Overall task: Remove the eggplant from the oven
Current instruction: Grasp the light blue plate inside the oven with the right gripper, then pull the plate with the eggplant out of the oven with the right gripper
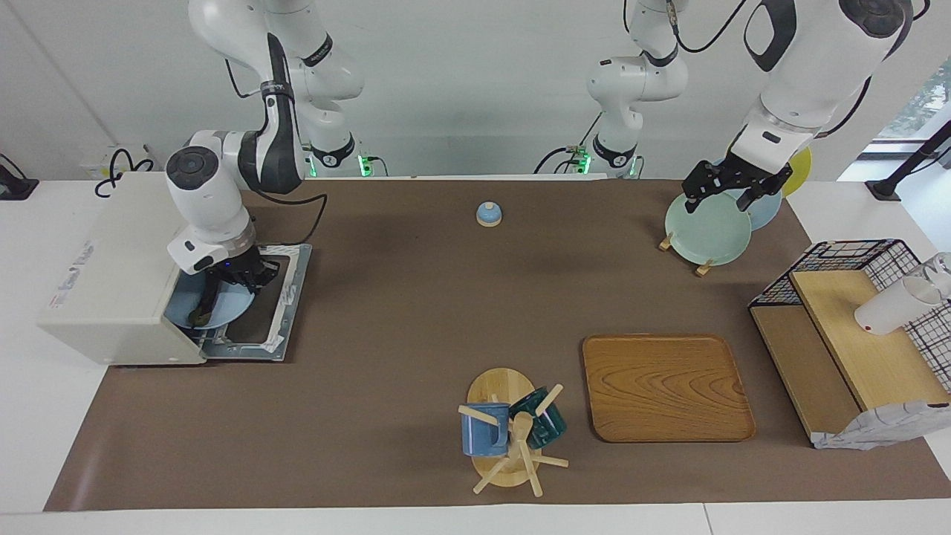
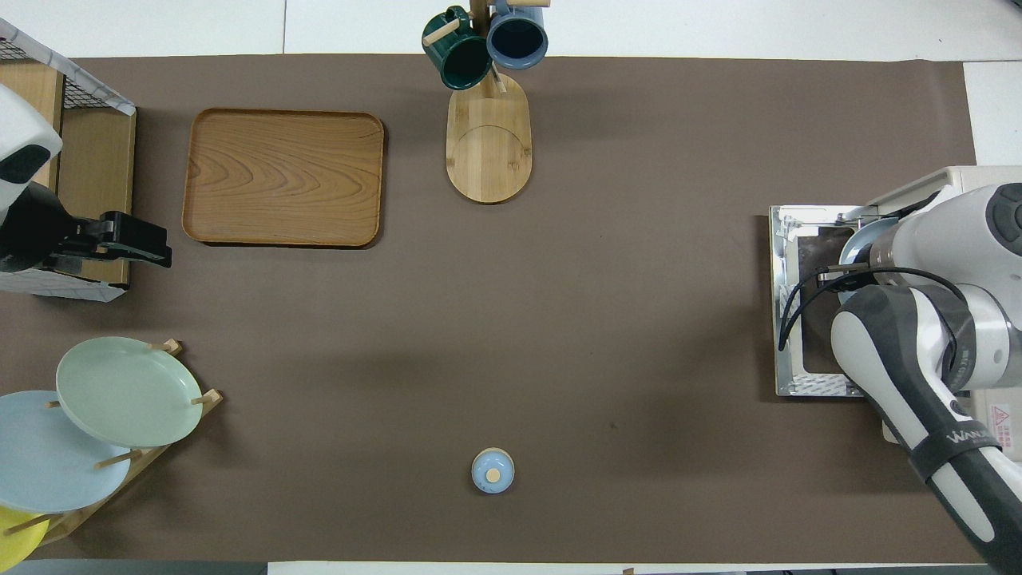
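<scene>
Eggplant is seen as a dark, slim shape lying on a pale blue plate, and the plate rests in the mouth of the oven, partly over the lowered oven door. The right gripper is lowered onto the plate just in front of the oven, but whether its fingers are apart or clamped on the plate rim cannot be told from either view. If the rim is held, the plate is best drawn straight out of the oven, kept level so the eggplant is not rolled off, and kept low enough that the oven's roof is not struck. The door should not be leaned on. The left gripper waits well apart from the oven, near the green plate at the left arm's end of the table, its fingers spread with nothing between them.
</scene>
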`<state>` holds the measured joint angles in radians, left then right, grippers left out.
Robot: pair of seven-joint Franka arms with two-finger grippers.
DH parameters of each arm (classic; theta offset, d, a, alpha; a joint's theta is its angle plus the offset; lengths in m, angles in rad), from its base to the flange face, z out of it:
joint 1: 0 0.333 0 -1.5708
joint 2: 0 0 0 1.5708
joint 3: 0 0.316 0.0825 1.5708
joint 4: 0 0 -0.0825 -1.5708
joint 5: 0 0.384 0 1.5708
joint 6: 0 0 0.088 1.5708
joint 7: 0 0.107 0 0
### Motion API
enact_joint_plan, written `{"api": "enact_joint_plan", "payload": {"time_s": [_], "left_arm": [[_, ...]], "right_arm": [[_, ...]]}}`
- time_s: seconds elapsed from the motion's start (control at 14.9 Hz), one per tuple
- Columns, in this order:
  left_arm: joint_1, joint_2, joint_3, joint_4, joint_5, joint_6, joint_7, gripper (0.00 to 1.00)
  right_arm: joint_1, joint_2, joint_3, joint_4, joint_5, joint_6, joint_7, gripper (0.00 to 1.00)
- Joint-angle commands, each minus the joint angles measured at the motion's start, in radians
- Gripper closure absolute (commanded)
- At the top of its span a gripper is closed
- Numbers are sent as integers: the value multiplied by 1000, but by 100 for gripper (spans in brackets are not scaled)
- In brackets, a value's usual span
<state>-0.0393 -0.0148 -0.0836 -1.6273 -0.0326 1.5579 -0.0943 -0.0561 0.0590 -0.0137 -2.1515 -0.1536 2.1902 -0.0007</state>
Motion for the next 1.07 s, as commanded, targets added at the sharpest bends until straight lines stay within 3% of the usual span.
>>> {"api": "enact_joint_plan", "payload": {"time_s": [0.0, 0.13, 0.47, 0.87, 1.0], "left_arm": [[10, -20, -5, -16, 3, -7, 10, 0], [10, -20, -5, -16, 3, -7, 10, 0], [10, -20, -5, -16, 3, -7, 10, 0], [10, -19, -5, -16, 3, -7, 10, 0], [10, -20, -5, -16, 3, -7, 10, 0]], "right_arm": [[50, -18, 9, 7, -9, -71, -19, 100], [152, 4, 8, 106, -17, -189, 65, 100], [474, 48, 12, 258, -64, -331, 362, 100], [775, 381, 14, 729, -50, -608, 723, 100], [824, 470, 24, 823, 15, -575, 856, 100]]}}
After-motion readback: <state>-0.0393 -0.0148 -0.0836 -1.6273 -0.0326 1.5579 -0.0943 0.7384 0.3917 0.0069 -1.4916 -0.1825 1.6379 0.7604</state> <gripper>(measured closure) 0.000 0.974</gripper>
